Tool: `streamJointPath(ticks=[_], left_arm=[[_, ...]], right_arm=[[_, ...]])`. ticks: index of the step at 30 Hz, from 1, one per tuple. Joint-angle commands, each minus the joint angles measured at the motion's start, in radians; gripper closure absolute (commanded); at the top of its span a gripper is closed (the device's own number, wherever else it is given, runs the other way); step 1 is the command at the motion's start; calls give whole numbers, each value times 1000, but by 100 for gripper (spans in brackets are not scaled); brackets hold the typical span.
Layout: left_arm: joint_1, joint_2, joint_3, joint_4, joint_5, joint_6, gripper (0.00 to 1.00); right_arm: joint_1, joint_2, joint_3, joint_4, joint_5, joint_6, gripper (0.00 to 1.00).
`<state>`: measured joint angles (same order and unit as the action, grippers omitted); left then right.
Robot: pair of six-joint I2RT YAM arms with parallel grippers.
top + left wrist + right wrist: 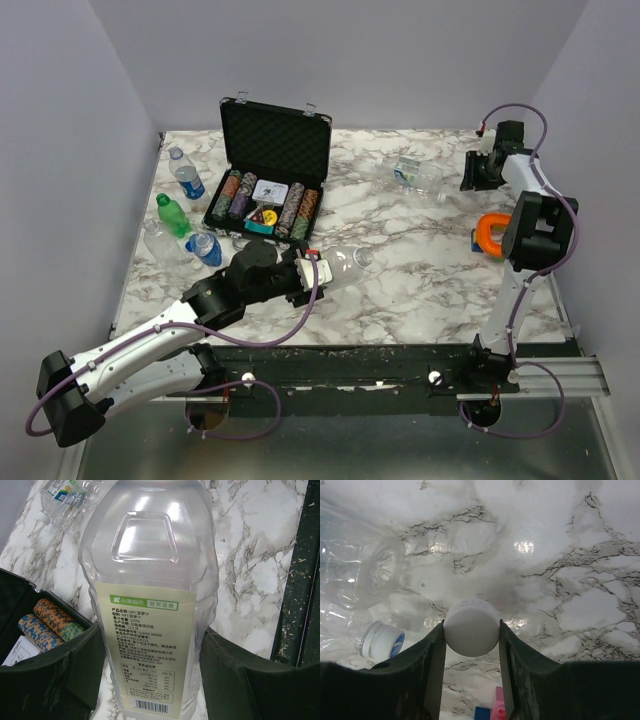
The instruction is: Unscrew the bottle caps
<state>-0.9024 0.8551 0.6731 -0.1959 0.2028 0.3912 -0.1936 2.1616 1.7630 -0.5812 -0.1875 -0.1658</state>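
My left gripper (pixel 318 270) is shut on a clear bottle (pixel 345 263) with a pale label, held lying with its neck towards the table's middle. In the left wrist view the bottle (pixel 150 580) fills the gap between both fingers (pixel 55 675); its top is out of frame. My right gripper (pixel 483 170), at the far right back, is shut on a white bottle cap (pixel 471 628), held above the marble. A second clear bottle (pixel 415 175) lies just left of it, and also shows in the right wrist view (pixel 360 575). Several bottles (pixel 185 215), one of them green, stand at the far left.
An open black chip case (pixel 275 150) with striped chips (pixel 50 625) stands at the back left, close to my left gripper. An orange ring (pixel 490 235) sits by the right arm. Pink and blue blocks (pixel 492 711) lie by the orange ring. Walls enclose the table.
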Motion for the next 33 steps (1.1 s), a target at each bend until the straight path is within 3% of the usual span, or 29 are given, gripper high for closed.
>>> streamJointPath(ticks=[1,16,22,26,33], left_arm=[[5,-1,3,32,17,12,100],[5,2,3,27,21,14,100],[5,5,2,29,18,14,100],[5,9,2,29,18,15,100],[5,2,2,30,17,12,100]], right_arm=[[-6,29,46,-37,-1,-20,59],[-3,64,69,-60,-3,-32,53],[-4,81,93,-81,-4,-35,48],[-4,83,93,-83,-3,-37,37],[-4,35,78,-92,-27,-50,36]])
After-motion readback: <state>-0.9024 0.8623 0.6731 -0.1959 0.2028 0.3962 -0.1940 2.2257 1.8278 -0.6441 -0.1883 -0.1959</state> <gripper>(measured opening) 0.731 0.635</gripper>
